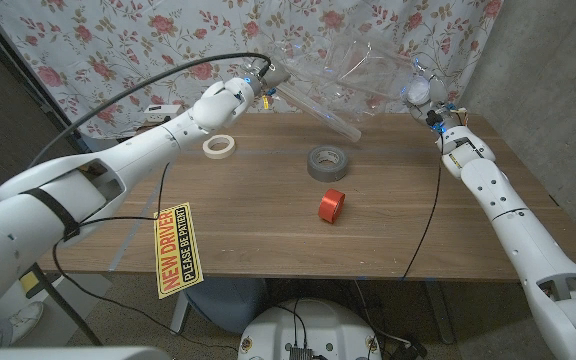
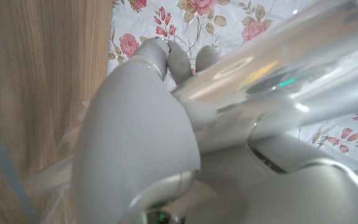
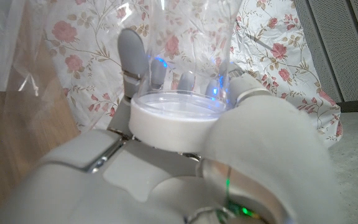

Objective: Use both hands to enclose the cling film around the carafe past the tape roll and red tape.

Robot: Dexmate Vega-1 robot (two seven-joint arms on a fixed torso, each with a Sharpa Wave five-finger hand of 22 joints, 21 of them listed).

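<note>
Wood-grain table (image 1: 268,225) fronts a floral curtain (image 1: 118,40), with a grey concrete wall at the robot's right. Both arms reach to the far edge and are raised above the surface. The left hand (image 1: 240,90) has its fingers closed around the roll end of the cling film (image 1: 313,95), which the left wrist view shows as a shiny tube pressed against the palm. The right hand (image 1: 430,100) grips the carafe (image 3: 185,74) at its white base, its fingers (image 3: 132,53) wrapped round the clear body. The film stretches as a wrinkled, transparent sheet between the two hands and hangs in front of the curtain; whether it touches the carafe I cannot tell. Nearer the robot than the hands, a grey tape roll (image 1: 328,163) lies flat between them, a red tape (image 1: 332,206) stands on edge closer still, and a cream masking tape ring (image 1: 219,146) lies just below the left hand. A yellow sign (image 1: 178,250) sits at the table's near edge.
</note>
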